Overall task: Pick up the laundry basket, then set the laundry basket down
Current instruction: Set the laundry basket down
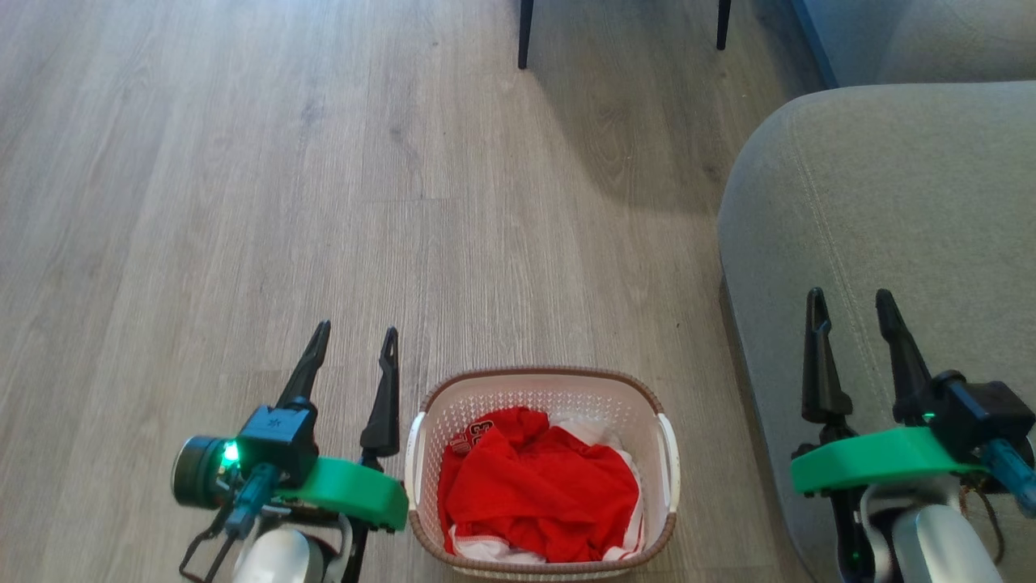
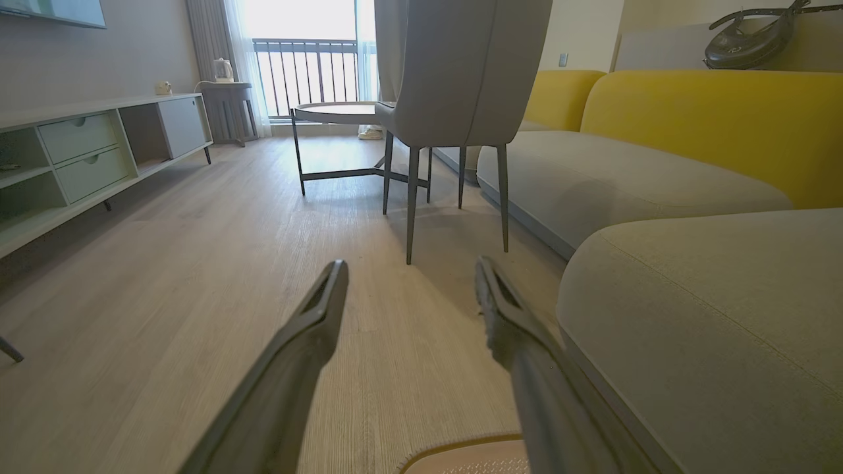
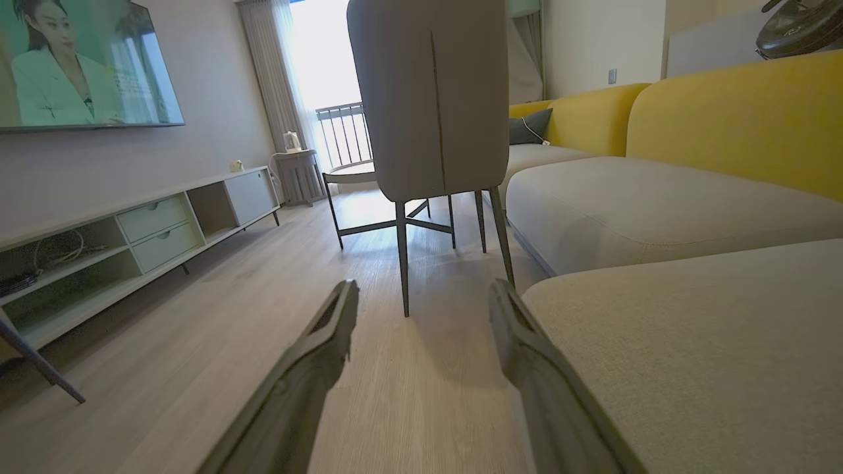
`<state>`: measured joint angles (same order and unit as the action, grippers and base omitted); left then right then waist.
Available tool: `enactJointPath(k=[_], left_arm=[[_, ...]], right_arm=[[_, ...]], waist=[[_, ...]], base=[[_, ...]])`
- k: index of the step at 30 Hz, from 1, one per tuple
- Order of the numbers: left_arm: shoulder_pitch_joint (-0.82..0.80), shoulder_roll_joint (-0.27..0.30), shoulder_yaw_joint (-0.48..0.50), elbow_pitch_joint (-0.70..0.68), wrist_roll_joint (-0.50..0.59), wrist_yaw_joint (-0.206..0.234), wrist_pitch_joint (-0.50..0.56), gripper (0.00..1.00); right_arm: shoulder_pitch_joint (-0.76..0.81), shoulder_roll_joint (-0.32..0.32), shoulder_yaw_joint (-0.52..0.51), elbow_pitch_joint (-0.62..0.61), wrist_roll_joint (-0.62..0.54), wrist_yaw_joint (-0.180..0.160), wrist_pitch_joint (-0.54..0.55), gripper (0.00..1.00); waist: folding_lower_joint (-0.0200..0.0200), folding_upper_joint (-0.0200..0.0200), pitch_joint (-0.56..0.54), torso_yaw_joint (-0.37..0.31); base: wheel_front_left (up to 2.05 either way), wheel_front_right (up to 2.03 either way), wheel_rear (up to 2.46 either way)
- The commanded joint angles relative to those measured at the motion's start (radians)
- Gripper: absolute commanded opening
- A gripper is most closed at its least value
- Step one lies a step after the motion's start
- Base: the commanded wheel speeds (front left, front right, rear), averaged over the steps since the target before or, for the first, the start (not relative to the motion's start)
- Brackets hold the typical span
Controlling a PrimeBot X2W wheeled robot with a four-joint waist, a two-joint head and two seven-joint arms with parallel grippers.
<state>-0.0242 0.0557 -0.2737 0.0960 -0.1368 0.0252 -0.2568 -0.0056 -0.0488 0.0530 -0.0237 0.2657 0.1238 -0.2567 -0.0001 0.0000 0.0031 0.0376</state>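
the laundry basket (image 1: 536, 375) stands on the wood floor (image 1: 243, 202), holding a crumpled red garment (image 1: 542, 494) over some white cloth. the left gripper (image 1: 358, 328) hangs just beside the basket's left handle, fingers parted and empty. the right gripper (image 1: 850, 293) is well to the basket's right, over the grey sofa (image 1: 890, 202), fingers likewise apart, holding nothing. far beyond the basket stand dark chair legs (image 1: 525, 32).
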Motion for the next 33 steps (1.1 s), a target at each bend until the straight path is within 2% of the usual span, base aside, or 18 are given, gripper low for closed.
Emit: enactJointPath(k=[1,33], left_arm=[[-0.040,-0.005,0.039,-0.033,-0.004,-0.005,-0.005,1.00],[-0.046,-0.005,0.020,0.015,-0.029,0.017,-0.005,1.00]], right_arm=[[-0.027,-0.002,0.015,-0.028,0.007,0.007,-0.005,1.00],[-0.049,-0.001,0.024,0.042,0.014,0.007,-0.005,1.00]], waist=[[0.0001,0.0000,0.002,-0.001],[0.0001,0.0000,0.006,0.000]], base=[[0.00,0.00,0.00],[0.00,0.00,0.00]])
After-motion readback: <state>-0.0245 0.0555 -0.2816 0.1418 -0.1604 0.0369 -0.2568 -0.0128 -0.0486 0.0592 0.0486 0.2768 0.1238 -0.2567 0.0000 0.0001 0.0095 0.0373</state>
